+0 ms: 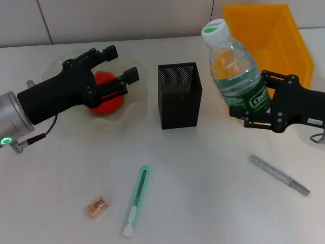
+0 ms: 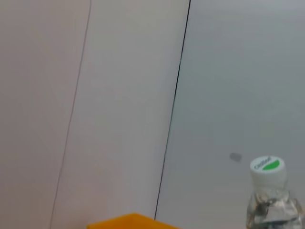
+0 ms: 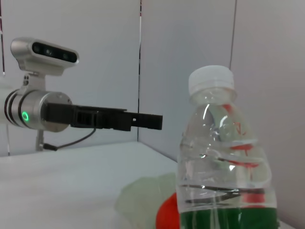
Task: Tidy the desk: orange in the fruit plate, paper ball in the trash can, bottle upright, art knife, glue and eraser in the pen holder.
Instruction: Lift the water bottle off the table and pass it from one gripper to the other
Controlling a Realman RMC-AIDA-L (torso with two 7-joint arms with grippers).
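White desk, and my right gripper [image 1: 251, 109] is clamped on the water bottle [image 1: 234, 71], cap tilted slightly leftward, nearly upright beside the mesh pen holder [image 1: 179, 95]. Left gripper [image 1: 121, 65] hangs spread open, empty, over the orange [image 1: 107, 103] in the fruit plate [image 1: 133, 107].

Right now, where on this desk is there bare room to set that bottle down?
Bare desk lies in front of the black pen holder, between the green knife and the grey glue stick. It is crowded where the right gripper holds the bottle beside the yellow bin, and on the left, where the left gripper hovers over the orange in its plate.
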